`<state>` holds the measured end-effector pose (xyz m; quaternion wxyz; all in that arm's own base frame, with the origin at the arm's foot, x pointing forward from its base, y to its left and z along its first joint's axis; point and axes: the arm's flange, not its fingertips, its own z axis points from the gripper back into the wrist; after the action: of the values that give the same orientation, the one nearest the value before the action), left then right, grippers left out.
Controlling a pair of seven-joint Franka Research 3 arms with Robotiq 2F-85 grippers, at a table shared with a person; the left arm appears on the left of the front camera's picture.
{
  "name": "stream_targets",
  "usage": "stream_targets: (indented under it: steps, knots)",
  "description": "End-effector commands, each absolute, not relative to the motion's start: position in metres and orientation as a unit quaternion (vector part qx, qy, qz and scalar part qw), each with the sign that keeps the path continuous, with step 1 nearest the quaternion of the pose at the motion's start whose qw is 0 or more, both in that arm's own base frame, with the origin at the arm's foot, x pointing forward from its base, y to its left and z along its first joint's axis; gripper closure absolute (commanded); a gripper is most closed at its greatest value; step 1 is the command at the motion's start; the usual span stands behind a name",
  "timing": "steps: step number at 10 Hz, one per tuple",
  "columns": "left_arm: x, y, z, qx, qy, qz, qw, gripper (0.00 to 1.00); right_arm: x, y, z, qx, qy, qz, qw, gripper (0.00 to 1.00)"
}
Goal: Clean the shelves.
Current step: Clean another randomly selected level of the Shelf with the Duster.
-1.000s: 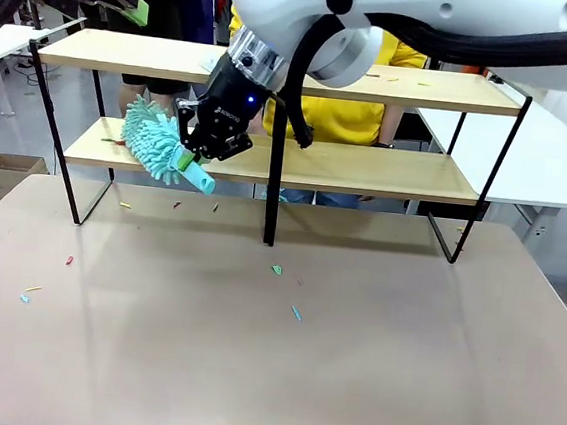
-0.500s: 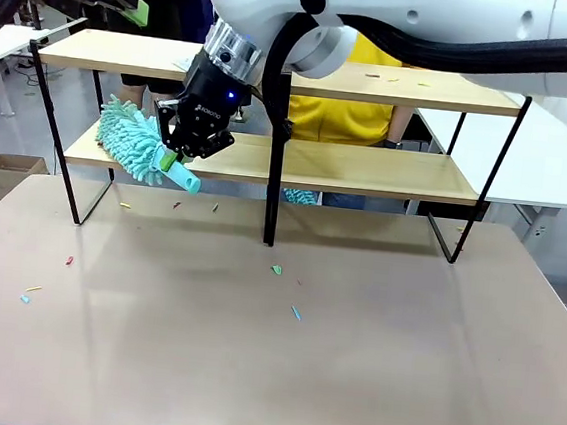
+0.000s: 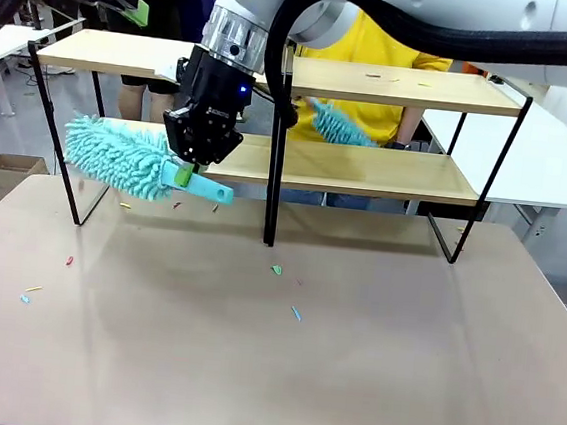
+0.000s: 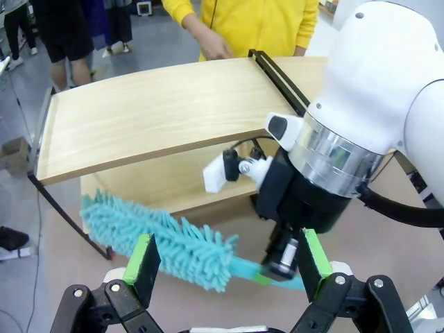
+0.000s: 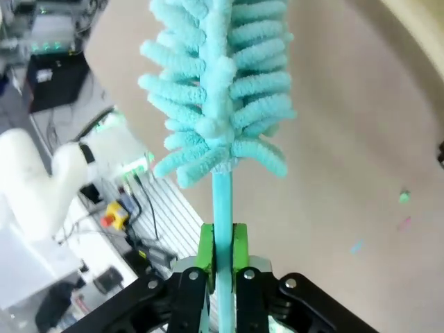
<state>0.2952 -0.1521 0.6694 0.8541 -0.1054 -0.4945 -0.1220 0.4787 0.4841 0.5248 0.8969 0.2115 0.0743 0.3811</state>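
Right hand (image 3: 191, 167) is clamped tight on the teal handle of a fluffy duster (image 3: 118, 156), just in front of the shelves (image 3: 368, 170), at the lower board, left of their black divider. The duster head reaches to the shelves' left leg. Left hand (image 4: 227, 260), facing the shelves, has its pads wide apart and holds nothing.

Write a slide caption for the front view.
Right gripper holds a teal duster by its handle at the lower-left end of the shelves; scraps litter the table.

Right end effector (image 5: 222, 241) pointing down, pinching duster handle (image 5: 222, 194), left end effector (image 4: 227, 258) spread wide
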Motion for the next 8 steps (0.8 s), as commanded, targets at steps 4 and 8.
stream_targets:
  steps: [4,8]
  knots:
    - [0.295,-0.152,0.669,-0.101,-0.496,-0.118,0.854,0.0,0.453,0.421,0.553,0.251,0.149,0.504,0.813,1.0]
    - [0.295,-0.152,0.669,-0.101,-0.496,-0.118,0.854,0.0,0.439,0.344,0.581,0.311,0.151,0.535,0.771,1.0]
